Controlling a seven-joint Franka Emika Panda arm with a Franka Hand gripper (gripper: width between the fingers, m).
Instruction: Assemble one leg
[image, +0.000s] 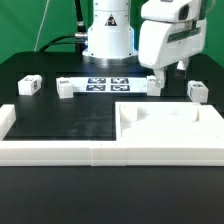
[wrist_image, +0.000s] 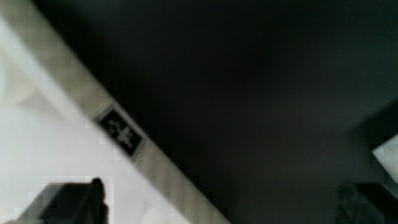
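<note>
Over the bench (image: 60, 115) the hand (image: 163, 76) hangs open and empty, and a misaimed descent could knock the nearby leg (image: 197, 91) aside.

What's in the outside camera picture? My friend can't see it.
A white robot arm hangs its open claw over a black table, near one small white leg of four. A marker board lies beside that leg, and a big white panel sits in front, on the exterior view's right.
</note>
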